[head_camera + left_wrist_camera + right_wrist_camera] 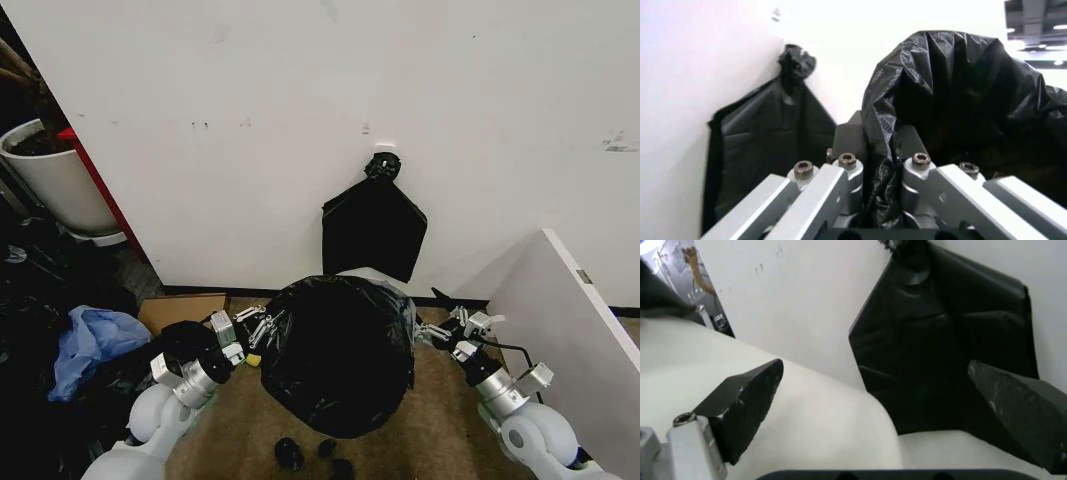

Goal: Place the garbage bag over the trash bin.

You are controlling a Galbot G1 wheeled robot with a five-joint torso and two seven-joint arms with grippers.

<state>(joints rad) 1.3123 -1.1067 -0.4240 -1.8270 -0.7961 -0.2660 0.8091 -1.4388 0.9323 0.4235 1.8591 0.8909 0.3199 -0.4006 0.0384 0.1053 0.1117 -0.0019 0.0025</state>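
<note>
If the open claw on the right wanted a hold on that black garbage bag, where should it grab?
Probably the loose edge of the garbage bag on the right claw's own side, coming in sideways. The film there hangs wrinkled over the trash bin, so a fold can be pinched. The left claw already pinches the opposite edge, so a hold here would stretch the mouth evenly.

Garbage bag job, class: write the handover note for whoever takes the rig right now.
Left claw: shut on the garbage bag, gripping its film at the bag's left side.
Right claw: open, at the bag's right side, holding nothing.
The bag is draped over most of the trash bin; a strip of white rim shows at the back, below the flat black bag hanging on the wall.
Left: cover the back rim, then release.
</note>
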